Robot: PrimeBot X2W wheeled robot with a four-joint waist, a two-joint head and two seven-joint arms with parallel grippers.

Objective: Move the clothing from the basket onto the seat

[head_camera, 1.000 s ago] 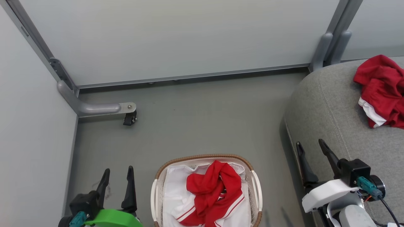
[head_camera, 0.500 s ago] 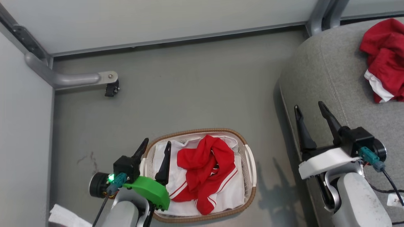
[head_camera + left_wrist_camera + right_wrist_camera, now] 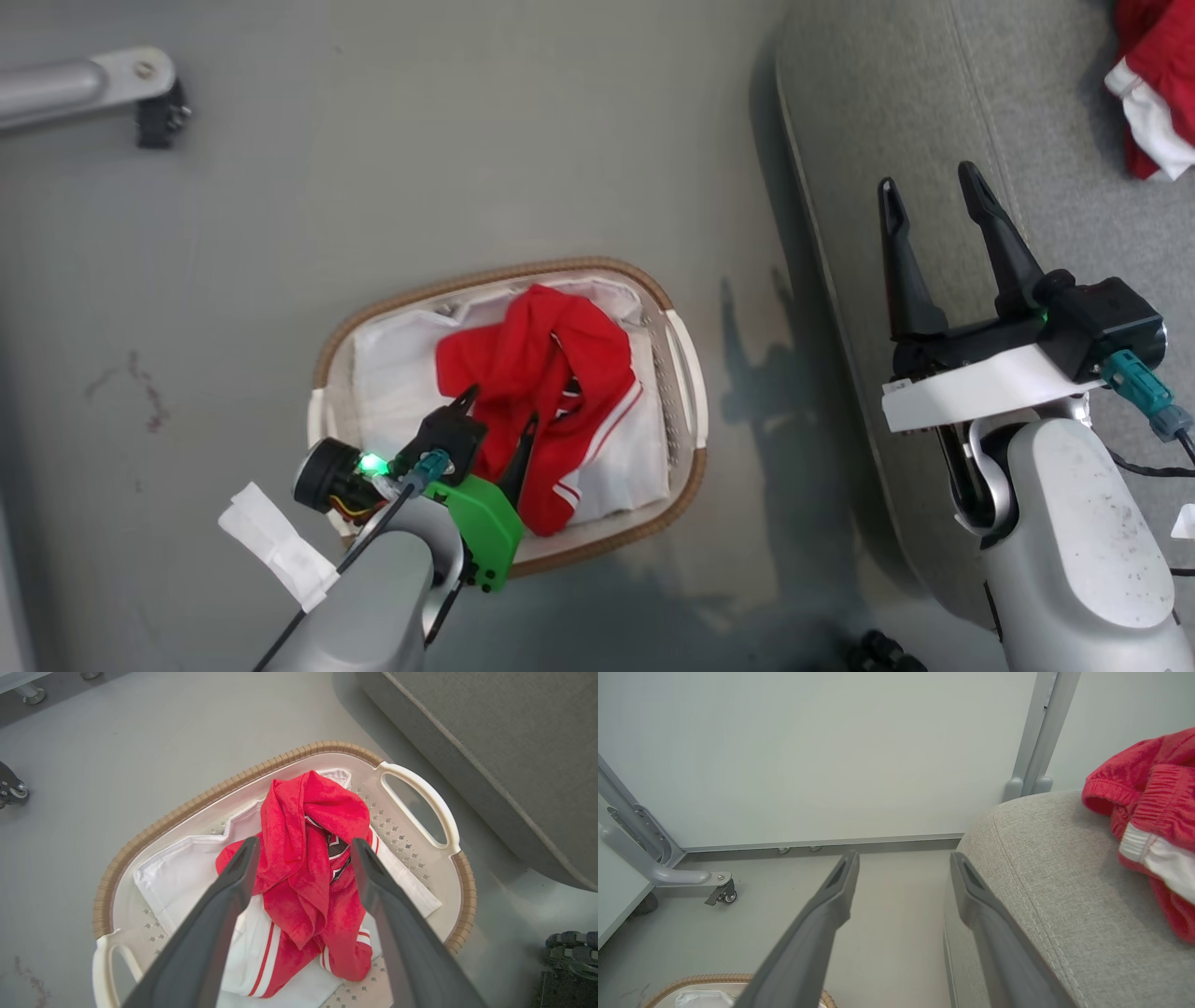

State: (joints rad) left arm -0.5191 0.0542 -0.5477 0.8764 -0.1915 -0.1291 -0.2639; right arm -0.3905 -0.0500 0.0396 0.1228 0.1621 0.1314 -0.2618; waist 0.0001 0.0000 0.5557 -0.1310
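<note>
Open left gripper (image 3: 304, 843) over clothing (image 3: 327, 807) in basket (image 3: 322, 746), contact unclear; open right gripper (image 3: 903, 857) by seat (image 3: 1041, 882).

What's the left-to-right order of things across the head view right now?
Caster wheel → basket holding a red garment → seat, left edge → right pincer, open over the seat → second red garment lying on the seat.

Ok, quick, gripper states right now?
Left gripper: open, empty, over the clothing in the basket.
Right gripper: open, empty, at the seat edge.
</note>
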